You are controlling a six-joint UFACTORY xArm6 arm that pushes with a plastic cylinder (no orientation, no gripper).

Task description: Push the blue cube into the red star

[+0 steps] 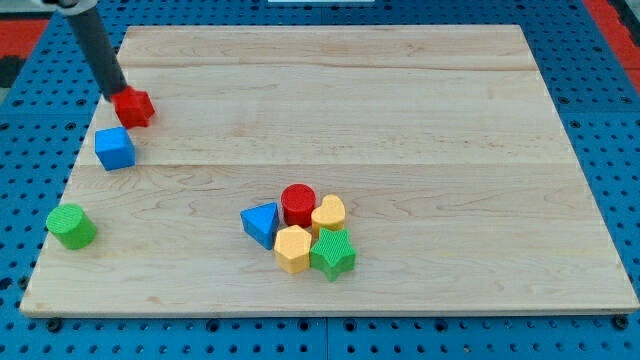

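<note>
The blue cube point(115, 148) sits near the board's left edge. The red star point(133, 107) lies just above it and slightly to the right, with a small gap between them. My tip point(113, 97) is at the red star's upper left side, touching or nearly touching it. The dark rod rises from there toward the view's top left. The tip is above the blue cube, apart from it.
A green cylinder point(71, 226) stands at the lower left. A cluster lies at the lower middle: blue triangle point(261, 223), red cylinder point(298, 204), yellow heart point(329, 213), yellow hexagon point(293, 249), green star point(333, 254). The wooden board point(400, 120) lies on a blue perforated table.
</note>
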